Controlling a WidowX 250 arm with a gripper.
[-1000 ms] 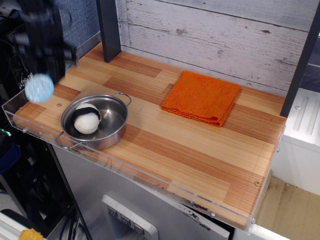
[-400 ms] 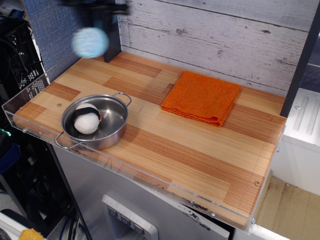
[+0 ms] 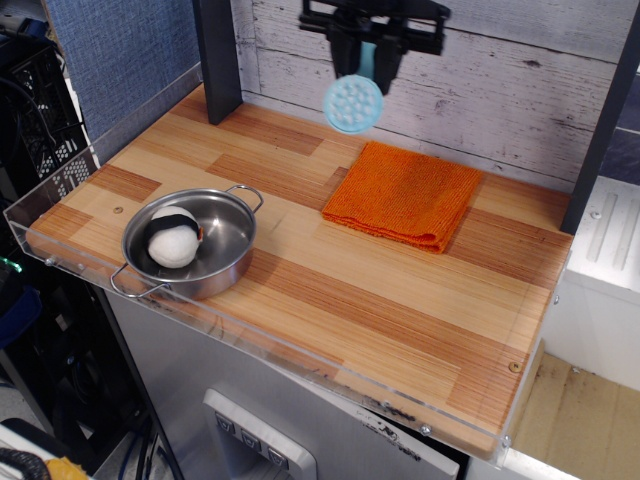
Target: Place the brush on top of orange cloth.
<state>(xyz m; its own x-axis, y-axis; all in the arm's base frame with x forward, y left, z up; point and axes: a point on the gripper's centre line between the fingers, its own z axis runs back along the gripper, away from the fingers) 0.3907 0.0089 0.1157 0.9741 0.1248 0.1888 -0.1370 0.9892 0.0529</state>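
Observation:
My gripper (image 3: 368, 52) is at the top centre of the view, high above the table, and is shut on the handle of the light blue brush (image 3: 353, 102). The brush hangs down with its round bristled head facing the camera. The orange cloth (image 3: 404, 193) lies flat on the wooden table at the back right. In the image the brush head appears just above the cloth's far left corner, well clear of the fabric.
A steel pan (image 3: 222, 247) with a white-and-black ball (image 3: 173, 237) in it stands at the front left. A dark post (image 3: 218, 60) rises at the back left and another (image 3: 603, 130) at the right. A clear acrylic rim (image 3: 300, 355) edges the table front.
The gripper with the brush has swept from the far left, over the back of the table, to the right, and now hangs near the cloth's far left corner.

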